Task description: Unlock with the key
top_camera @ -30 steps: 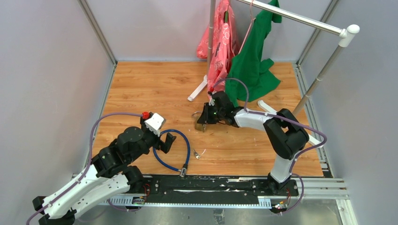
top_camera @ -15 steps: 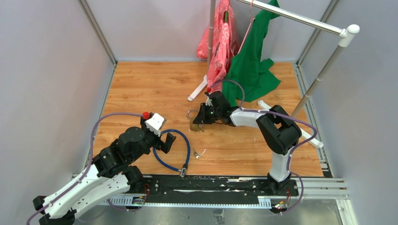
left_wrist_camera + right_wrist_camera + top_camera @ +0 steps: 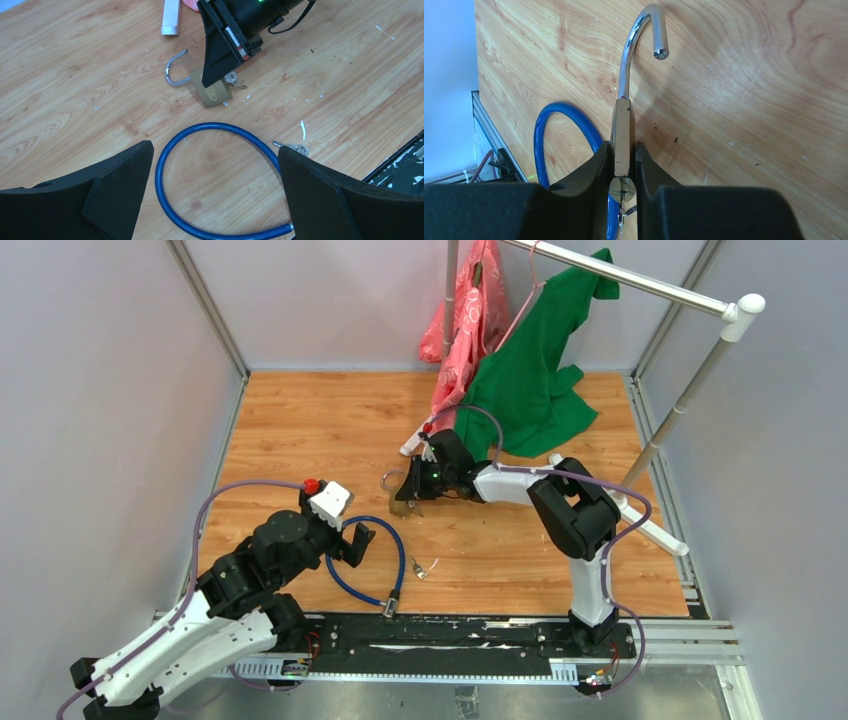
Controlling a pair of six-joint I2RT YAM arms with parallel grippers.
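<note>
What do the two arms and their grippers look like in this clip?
Both arms have white link shells and black joints: left arm, right arm. A purple-grey cable runs along each. The left gripper and right gripper have black wedge-shaped fingers. A white block with a red cap sits on the left wrist.

Illumination is bright, even and diffuse. Shadows on the light-brown wood-grain surface [image 3: 300, 430] are soft. The curved chrome shackle [image 3: 626, 62] of the brass padlock [image 3: 623, 130] carries a glare streak. The black fingers [image 3: 549, 210] of the right hand [image 3: 624, 150] appear slightly blurred.
</note>
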